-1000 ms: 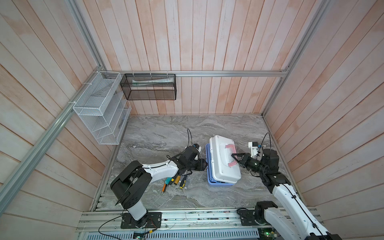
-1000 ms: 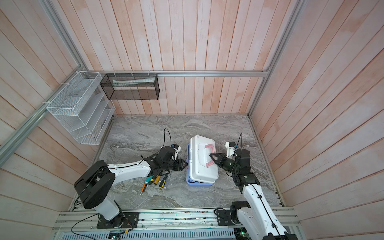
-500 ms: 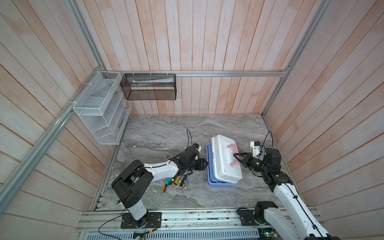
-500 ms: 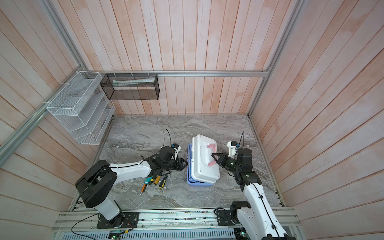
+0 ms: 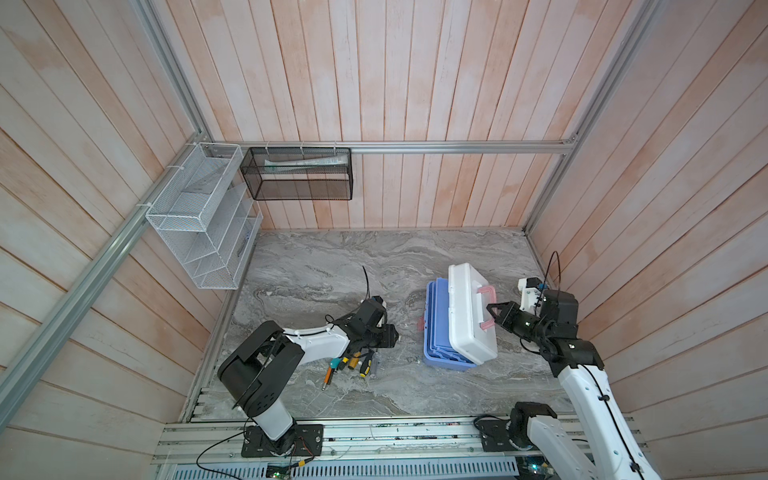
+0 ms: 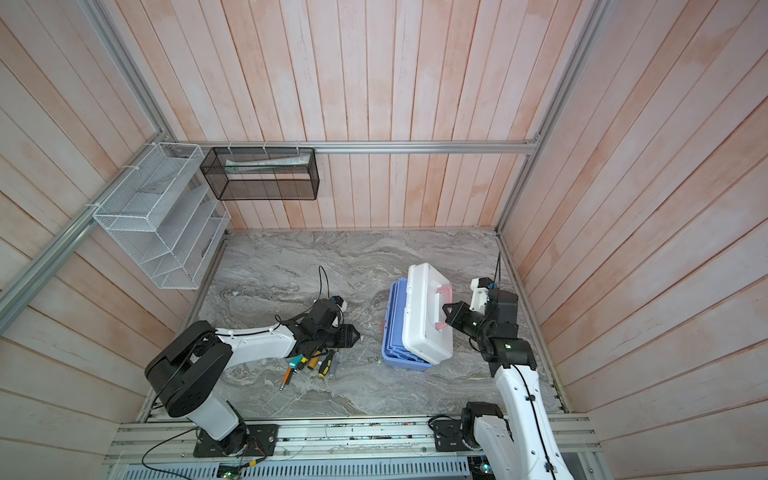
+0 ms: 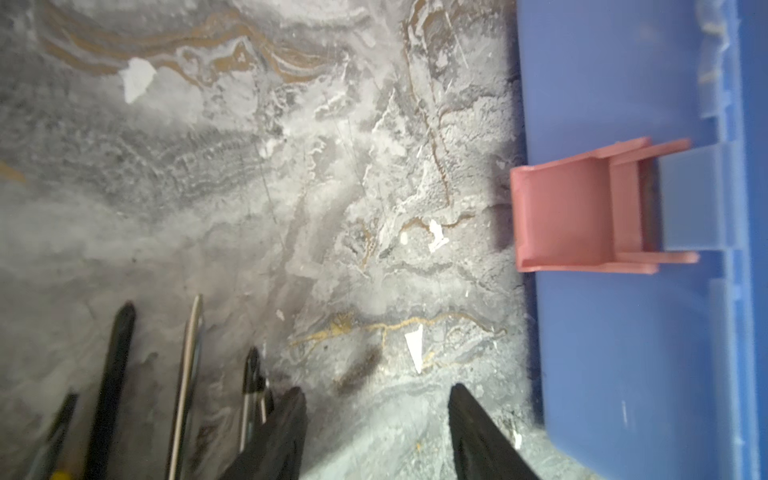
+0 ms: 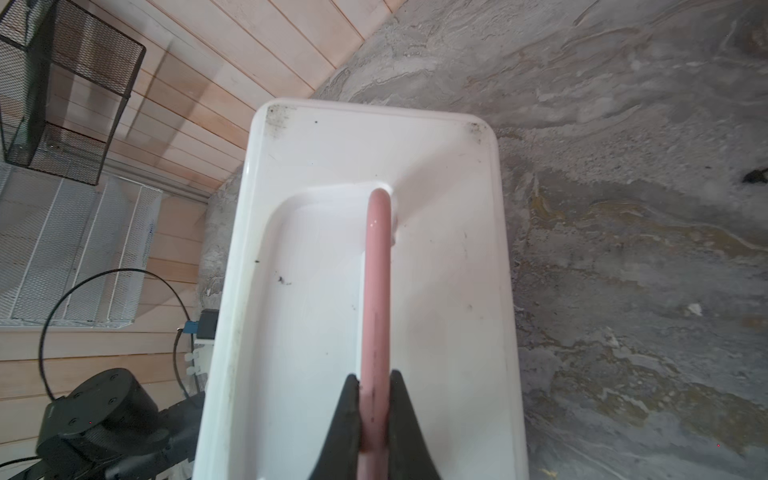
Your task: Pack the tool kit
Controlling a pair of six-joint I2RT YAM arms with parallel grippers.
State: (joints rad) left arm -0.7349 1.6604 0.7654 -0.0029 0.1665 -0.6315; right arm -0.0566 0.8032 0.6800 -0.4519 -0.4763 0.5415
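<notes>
Pinching the pink handle [image 8: 376, 270], the right gripper [image 8: 374, 376] holds the white lid [image 8: 316, 257] tilted up over the blue base [image 5: 436, 332]. The left gripper [image 7: 376, 390], jaws apart and empty, hovers low over the table [image 7: 208, 166] between the screwdrivers [image 5: 353, 365] and the base.

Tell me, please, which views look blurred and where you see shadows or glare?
Left wrist view: soft overall, screwdriver tips and left gripper most blurred; the pink latch throws a dark shadow on the marble. Right wrist view: white lid sharp, a small glint on the pink handle. Both top views: sharp, evenly lit, wall planks slightly bowed.
</notes>
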